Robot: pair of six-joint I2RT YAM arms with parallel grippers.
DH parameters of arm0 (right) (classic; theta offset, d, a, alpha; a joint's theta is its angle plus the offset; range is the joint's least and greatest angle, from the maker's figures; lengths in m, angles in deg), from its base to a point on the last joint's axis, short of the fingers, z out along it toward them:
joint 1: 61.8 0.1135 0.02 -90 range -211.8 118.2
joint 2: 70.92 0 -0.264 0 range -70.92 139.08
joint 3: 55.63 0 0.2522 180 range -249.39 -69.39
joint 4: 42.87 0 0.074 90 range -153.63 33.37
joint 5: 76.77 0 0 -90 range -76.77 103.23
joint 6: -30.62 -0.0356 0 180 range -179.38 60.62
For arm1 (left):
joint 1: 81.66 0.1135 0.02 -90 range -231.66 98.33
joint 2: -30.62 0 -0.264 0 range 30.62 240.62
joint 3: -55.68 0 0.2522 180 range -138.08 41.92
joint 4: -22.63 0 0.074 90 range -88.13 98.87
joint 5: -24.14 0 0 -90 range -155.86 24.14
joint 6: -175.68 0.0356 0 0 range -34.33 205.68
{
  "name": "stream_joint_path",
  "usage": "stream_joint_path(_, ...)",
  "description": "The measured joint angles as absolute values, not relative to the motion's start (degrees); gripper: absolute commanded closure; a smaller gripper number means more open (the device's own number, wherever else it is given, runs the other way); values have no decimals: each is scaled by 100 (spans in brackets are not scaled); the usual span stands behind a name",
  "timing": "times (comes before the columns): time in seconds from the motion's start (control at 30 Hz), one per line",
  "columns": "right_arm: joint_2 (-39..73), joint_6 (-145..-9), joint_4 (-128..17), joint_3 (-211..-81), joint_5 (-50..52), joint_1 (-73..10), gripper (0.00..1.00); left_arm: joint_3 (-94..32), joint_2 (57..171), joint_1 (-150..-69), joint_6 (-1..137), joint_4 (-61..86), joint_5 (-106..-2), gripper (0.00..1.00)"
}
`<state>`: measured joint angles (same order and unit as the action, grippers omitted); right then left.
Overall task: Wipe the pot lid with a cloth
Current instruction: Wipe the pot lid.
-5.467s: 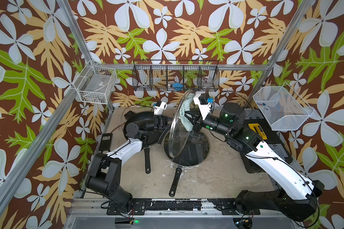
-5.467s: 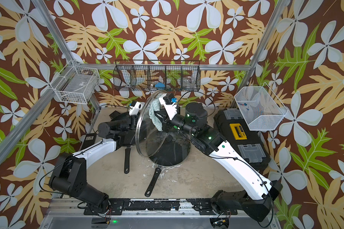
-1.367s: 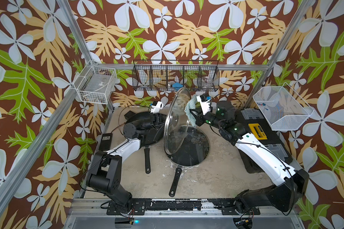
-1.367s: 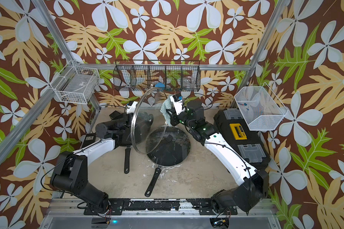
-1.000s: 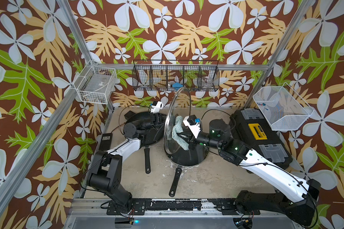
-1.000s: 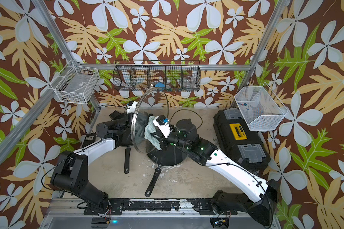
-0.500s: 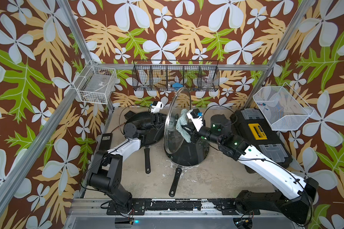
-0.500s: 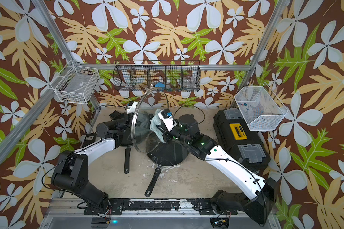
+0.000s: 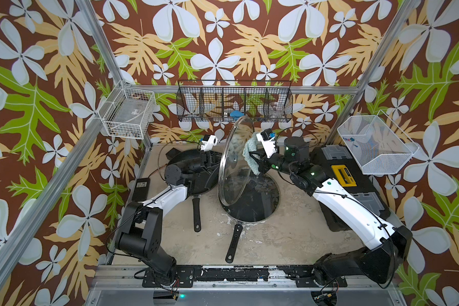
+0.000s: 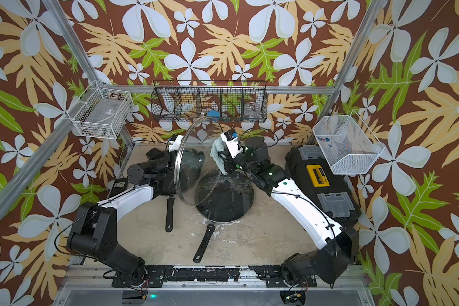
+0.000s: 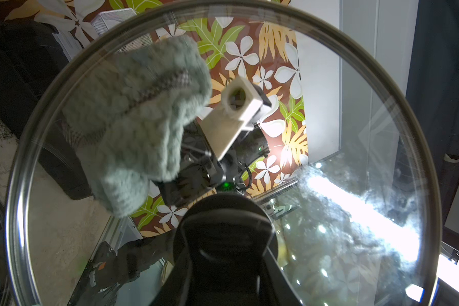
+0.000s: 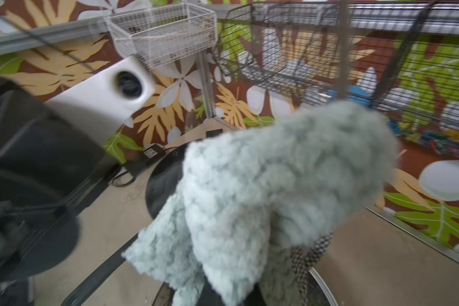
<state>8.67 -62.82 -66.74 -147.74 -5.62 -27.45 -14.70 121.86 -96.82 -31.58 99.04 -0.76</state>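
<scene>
Your left arm (image 9: 167, 196): base at the near left of the worktop (image 9: 276, 238), elbow folded high, white forearm running back toward the centre, wrist level and pointing to your right. Left fingers (image 9: 213, 159): gripping the black handle of the lid (image 9: 232, 169), which the left wrist view shows clamped from both sides. Lid: lifted clear of the worktop, standing on edge with a slight lean, its handle side toward the left arm. Its lower rim hangs over the smaller lid (image 9: 252, 197), which lies flat on a pan (image 9: 232, 243) at mid-worktop. A second pan (image 9: 196, 214) sits under the left wrist. Your right arm (image 9: 342, 209): base at the near right, white forearm reaching back and leftward beside the black toolbox (image 9: 343, 174), wrist raised with its camera on top, aimed at the lid face away from the handle. Right fingers (image 9: 256, 159): closed, pinching a bunch of the cloth (image 9: 250, 155). Cloth: pale teal and fluffy, draped over and hanging from those fingers at the upper half of that face, showing through the glass in the left wrist view. It is close against the lid, but you cannot tell whether it touches.
</scene>
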Motion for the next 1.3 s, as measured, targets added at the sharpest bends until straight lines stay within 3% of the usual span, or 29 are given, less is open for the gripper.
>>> stream_joint_path(0.3,-127,-6380,-6468,-13548,-485,-1012,100,-1470,12188,-9682,-3158,9906,-72,100)
stream_joint_path(0.47,-342,-6603,-6263,-13198,-269,-824,100,-1470,12190,-9682,-3158,9904,-70,100)
stream_joint_path(0.7,-36,-6662,-6225,-13202,-11,-2074,100,-1470,12193,-9682,-3158,9904,-72,100)
stream_joint_path(0.9,994,-6625,-6107,-14214,-269,-3152,100,-1470,12193,-9682,-3158,9904,-72,100)
stream_joint_path(1.1,1728,-6437,-6359,-15408,-365,-3324,100,-1470,12190,-9674,-3123,9876,-282,100)
stream_joint_path(1.3,1309,-6367,-6381,-14809,-586,-3246,100,-1470,12190,-9680,-3158,9869,-218,100)
